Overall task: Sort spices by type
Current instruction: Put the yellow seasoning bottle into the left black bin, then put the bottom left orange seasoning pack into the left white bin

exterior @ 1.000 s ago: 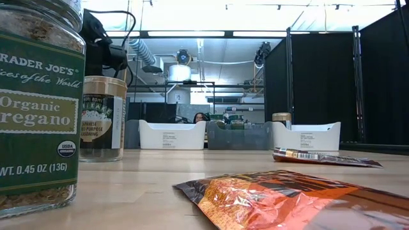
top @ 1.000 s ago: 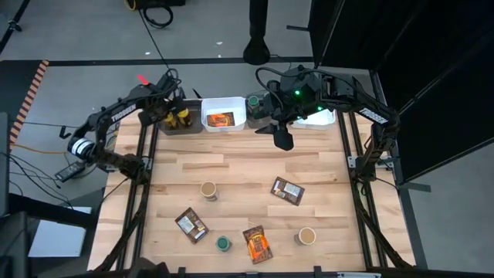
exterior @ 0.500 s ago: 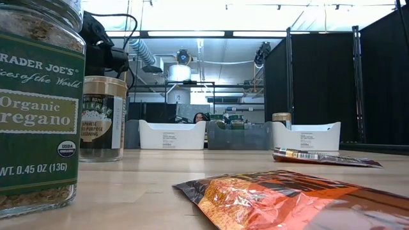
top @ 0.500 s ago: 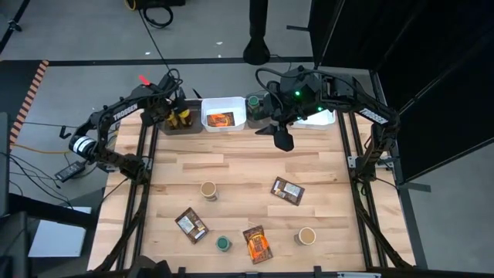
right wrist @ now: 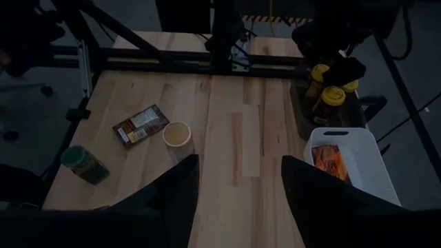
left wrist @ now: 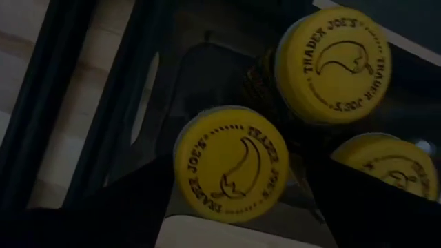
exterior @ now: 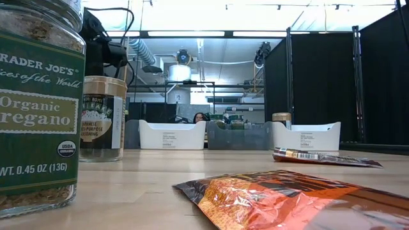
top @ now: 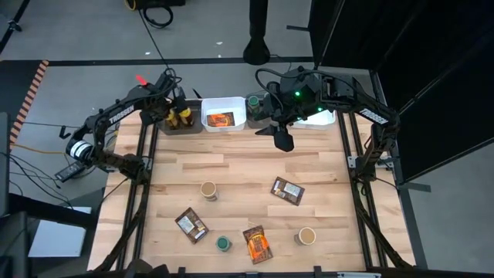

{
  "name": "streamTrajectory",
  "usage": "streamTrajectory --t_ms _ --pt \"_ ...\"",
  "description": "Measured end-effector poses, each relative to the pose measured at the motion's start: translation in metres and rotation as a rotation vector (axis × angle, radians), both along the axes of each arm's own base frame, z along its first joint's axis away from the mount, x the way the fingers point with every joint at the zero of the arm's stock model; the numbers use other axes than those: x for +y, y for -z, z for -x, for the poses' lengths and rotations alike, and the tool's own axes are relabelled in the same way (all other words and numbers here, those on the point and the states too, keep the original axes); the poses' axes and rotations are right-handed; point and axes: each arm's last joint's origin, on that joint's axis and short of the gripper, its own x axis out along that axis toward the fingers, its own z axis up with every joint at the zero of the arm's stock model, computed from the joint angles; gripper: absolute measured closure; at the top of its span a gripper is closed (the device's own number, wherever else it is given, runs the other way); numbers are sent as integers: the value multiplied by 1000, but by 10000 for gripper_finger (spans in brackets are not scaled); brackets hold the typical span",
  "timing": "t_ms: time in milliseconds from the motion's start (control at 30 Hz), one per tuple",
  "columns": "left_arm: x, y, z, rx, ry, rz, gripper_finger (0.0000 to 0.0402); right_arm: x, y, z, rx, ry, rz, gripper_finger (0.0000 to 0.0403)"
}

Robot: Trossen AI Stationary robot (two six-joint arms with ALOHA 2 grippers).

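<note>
wooden table, white bin, dark bin

My 2 arms are dark, with white lettering, black cables and a green light on the right wrist.

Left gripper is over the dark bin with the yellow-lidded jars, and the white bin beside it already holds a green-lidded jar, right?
Not quite: the white bin holds an orange packet, as the high view shows. The left gripper is indeed over the dark bin with the yellow-lidded jars.
</note>
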Motion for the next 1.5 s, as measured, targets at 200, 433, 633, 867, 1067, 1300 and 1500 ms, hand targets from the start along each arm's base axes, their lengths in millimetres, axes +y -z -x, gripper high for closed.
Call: streamTrajectory --t_ms 200,433,633,867,1067,1300,1500 --pt "-8 -14 3 -40 70 -46 66 0 0 0 0 -5 6 188" --pt "-21 -35 8 -105 184 -149 66 0 0 0 -1 -11 16 188" --pt "-30 -57 11 -155 334 -311 66 0 0 0 -1 -12 20 188" --pt "-47 -78 14 -231 655 -461 66 0 0 0 -1 -8 15 188" --pt "-84 -93 7 -468 1058 -518 66 0 0 0 -1 -7 14 188" --pt "-133 -94 -13 -510 1257 -410 66 -1 0 0 -1 -6 14 188" --pt "-174 -83 -26 -440 1427 -215 66 -1 0 0 -1 -6 14 188"
